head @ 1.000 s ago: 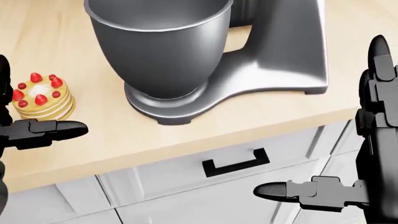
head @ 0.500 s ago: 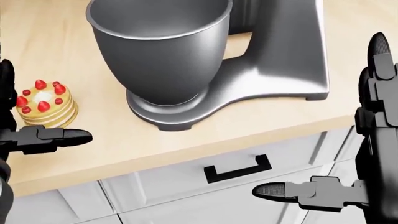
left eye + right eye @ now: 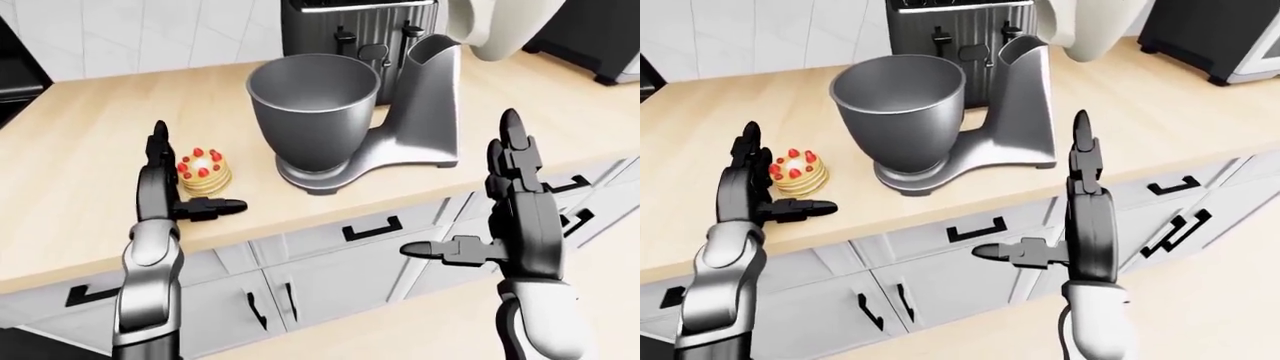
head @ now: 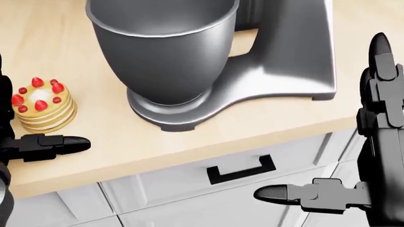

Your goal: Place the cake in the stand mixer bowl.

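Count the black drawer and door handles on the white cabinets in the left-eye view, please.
7, maybe more hidden: one at far left, two vertical, one central, three at right.

No legible text, label, brand, number or sign was found in any view. The stand mixer (image 3: 400,112) and its bowl (image 3: 313,112) carried bare metal surfaces without a badge. The appliance (image 3: 355,30) above the mixer in the left-eye view showed levers and a knob but no readable marking. The drawer fronts (image 4: 240,170) and the cake (image 4: 41,106) bore no lettering.
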Robot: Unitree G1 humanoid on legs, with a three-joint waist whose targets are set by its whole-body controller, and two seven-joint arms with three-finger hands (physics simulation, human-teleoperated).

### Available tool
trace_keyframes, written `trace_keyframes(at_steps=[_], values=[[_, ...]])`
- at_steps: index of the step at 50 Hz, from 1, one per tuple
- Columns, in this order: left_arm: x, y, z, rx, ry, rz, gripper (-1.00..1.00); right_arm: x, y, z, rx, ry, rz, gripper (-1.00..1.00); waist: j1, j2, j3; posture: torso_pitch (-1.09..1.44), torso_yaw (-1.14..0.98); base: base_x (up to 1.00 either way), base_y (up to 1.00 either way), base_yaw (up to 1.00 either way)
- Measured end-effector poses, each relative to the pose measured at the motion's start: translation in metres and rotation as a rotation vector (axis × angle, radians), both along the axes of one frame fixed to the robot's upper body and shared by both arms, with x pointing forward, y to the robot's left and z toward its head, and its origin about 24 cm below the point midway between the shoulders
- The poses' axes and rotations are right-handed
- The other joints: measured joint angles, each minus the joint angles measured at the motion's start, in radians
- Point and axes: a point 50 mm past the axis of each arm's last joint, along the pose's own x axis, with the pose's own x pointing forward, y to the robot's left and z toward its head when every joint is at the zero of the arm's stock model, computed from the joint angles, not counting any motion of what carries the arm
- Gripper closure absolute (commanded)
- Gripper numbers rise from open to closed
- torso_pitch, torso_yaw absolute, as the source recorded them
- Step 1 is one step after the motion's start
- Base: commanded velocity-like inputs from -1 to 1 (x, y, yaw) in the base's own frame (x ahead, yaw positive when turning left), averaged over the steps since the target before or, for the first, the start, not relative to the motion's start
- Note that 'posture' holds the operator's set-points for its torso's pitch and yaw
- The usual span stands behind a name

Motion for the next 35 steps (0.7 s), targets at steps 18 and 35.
trace_keyframes(at_steps=[18,35], values=[[0.0009,-0.0028,-0.005,0.021,0.02,-0.017,-0.96,-0.0008,-0.0001,0.0004,0.0,-0.009,0.004,-1.0,0.001,0.006,-0.005,0.0,0.0,0.0,0.0,0.0],[0.0,-0.0003,-0.007,0.03,0.019,-0.01,-0.29,-0.0015,0.0007,0.0021,-0.005,-0.017,0.01,-1.0,0.001,0.009,-0.008,0.0,0.0,0.0,0.0,0.0]])
